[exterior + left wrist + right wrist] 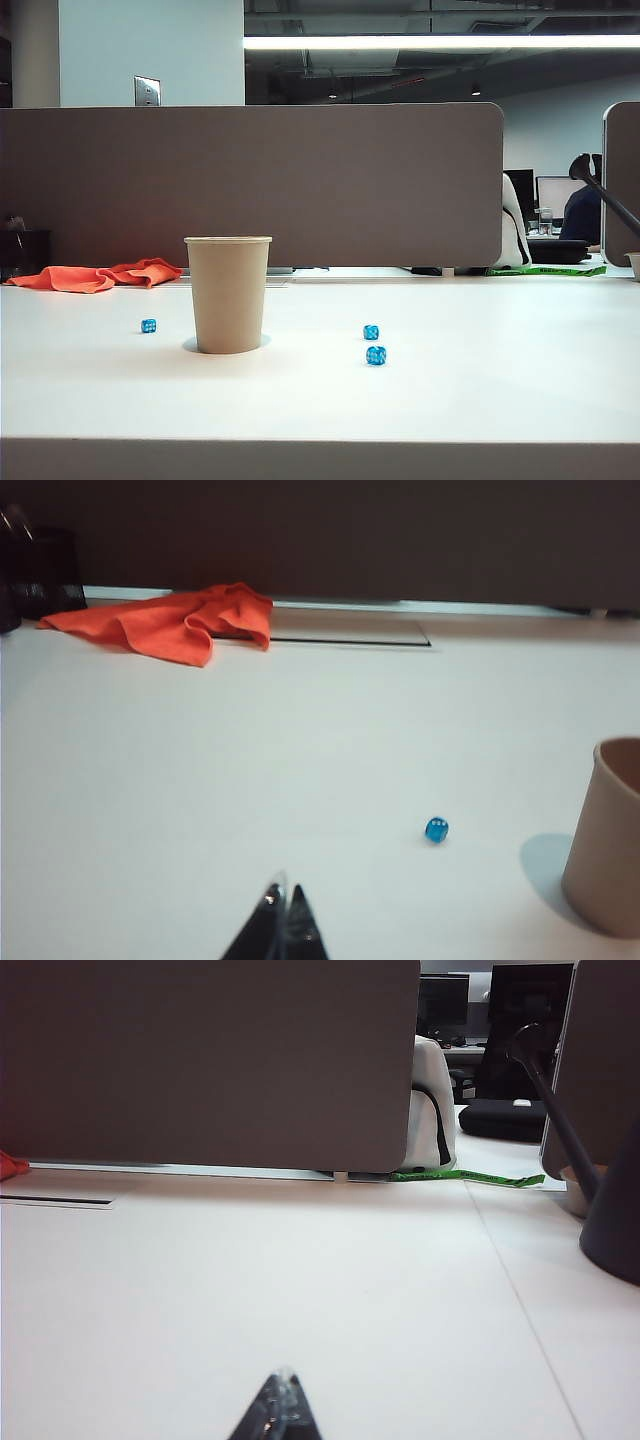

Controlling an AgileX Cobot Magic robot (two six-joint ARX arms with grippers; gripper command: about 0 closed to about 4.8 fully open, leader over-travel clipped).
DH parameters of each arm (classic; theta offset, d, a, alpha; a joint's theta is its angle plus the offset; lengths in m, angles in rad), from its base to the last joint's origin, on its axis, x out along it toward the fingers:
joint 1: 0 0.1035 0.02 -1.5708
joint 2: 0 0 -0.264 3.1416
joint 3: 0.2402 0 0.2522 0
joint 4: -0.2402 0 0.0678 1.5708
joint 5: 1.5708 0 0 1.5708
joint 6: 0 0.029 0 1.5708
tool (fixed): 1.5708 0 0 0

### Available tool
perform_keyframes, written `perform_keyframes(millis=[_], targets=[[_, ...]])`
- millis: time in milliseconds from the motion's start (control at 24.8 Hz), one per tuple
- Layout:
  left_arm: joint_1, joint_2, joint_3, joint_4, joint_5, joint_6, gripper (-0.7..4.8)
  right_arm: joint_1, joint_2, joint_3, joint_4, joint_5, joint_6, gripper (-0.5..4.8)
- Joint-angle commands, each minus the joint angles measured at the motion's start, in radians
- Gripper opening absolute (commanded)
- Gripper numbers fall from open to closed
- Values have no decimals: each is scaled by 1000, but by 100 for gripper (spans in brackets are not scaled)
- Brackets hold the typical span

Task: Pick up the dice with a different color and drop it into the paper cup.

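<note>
Only the dark, tapered fingertips of each gripper show: the left gripper [283,920] black with a pale glinting edge; the right gripper [278,1410] similar, perhaps translucent-edged.

Bright overhead strip light [440,42] at twelve o'clock glares; table [480,400] washes out white, paper cup [228,294] drops a soft shadow, wrist views slightly hazy.
</note>
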Motion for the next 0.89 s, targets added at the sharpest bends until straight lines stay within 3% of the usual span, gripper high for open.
perform_keyframes(millis=[40, 282, 524, 644, 886], targets=[[2, 1, 3, 34, 14, -7, -5, -1, 0, -1, 13, 37, 26, -1], [2, 1, 3, 60, 22, -6, -5, 0, 0, -1, -19, 74, 61, -1], [2, 1, 3, 138, 23, 66, -5, 0, 0, -1, -99, 68, 60, -1], [2, 1, 3, 137, 23, 109, -5, 0, 0, -1, -90, 66, -2, -1], [2, 1, 3, 137, 21, 106, -5, 0, 0, -1, -91, 66, -7, -1]])
